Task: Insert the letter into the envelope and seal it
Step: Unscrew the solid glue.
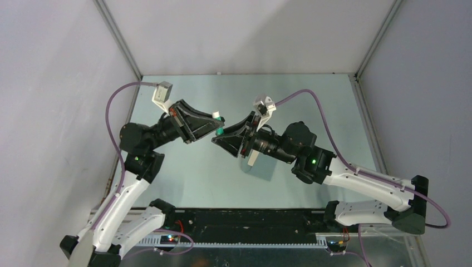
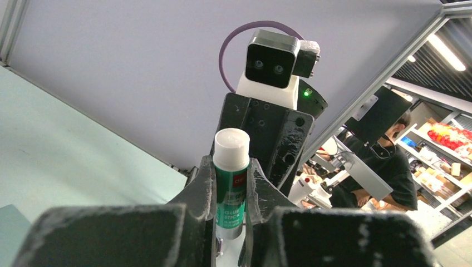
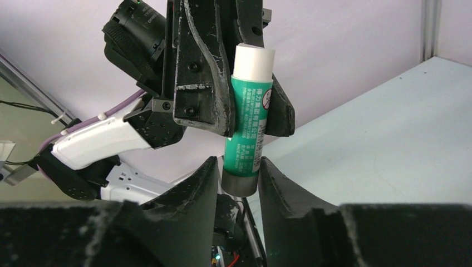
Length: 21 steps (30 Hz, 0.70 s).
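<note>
Both arms are up and meet over the middle of the pale green desk (image 1: 183, 178). Between them is a green-bodied plastic glue stick (image 1: 220, 129) with a white cap (image 2: 231, 146) and a grey base (image 3: 240, 183), held clear of the desk.

Left jaws: clenched on the glue stick's green body, one finger on each side, just below the cap. The stick sits straight between the fingers.

Right jaws: set either side of the stick's grey base, at the end opposite the cap. They stand very close to the base on both sides. I cannot tell whether they pinch it or only flank it.

The two sets of jaws are nose to nose at the stick, left on the cap half and right on the base end.

Envelope (image 1: 262, 172): a flat teal-grey paper rectangle lying on the desk, nearer my bases than the glue stick and toward my right side. My black right arm (image 1: 289, 142) covers most of it. Only a slightly darker patch shows against the desk, and the flap is hidden.

Letter (image 1: 252, 158): a narrow tan-beige paper strip between the glue stick and that teal-grey patch, at the patch's edge. The border line is too small to make out. I cannot tell whether the strip lies on, inside or beside the envelope.
</note>
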Tool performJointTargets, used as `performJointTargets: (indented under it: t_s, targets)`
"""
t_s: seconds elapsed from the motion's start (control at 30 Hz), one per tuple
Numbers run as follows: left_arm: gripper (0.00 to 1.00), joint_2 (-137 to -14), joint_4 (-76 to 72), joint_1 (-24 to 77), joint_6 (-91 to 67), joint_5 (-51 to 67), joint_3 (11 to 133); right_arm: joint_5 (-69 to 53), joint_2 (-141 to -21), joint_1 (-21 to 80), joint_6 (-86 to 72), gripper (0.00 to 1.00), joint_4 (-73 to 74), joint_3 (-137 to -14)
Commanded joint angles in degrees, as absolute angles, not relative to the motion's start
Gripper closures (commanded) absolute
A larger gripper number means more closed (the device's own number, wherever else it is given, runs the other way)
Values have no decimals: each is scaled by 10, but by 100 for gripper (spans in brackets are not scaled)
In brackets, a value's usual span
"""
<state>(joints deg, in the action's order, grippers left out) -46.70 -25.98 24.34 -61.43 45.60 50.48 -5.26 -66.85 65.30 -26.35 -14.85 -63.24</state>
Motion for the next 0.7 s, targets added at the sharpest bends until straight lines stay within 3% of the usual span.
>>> performJointTargets:
  t_s: [0.0, 0.1, 0.17, 0.27, 0.47, 0.67]
  targets:
    - [100, -458, -274, 240, -607, 456, 523, -57, -668, 656, -258, 70, -155, -657]
    - [100, -459, -275, 240, -608, 456, 524, -65, -666, 652, -262, 94, -154, -657]
    - [100, -461, -286, 239, -615, 459, 524, -88, -663, 642, -276, 100, -158, -650]
    - [100, -472, -303, 239, -640, 474, 530, -158, -651, 605, -306, 100, -215, -622]
    - [100, -476, -325, 239, -664, 488, 536, -447, -671, 497, -466, 100, -410, -577]
    - [100, -473, -335, 239, -663, 480, 528, -558, -761, 468, -698, 100, -660, -578]
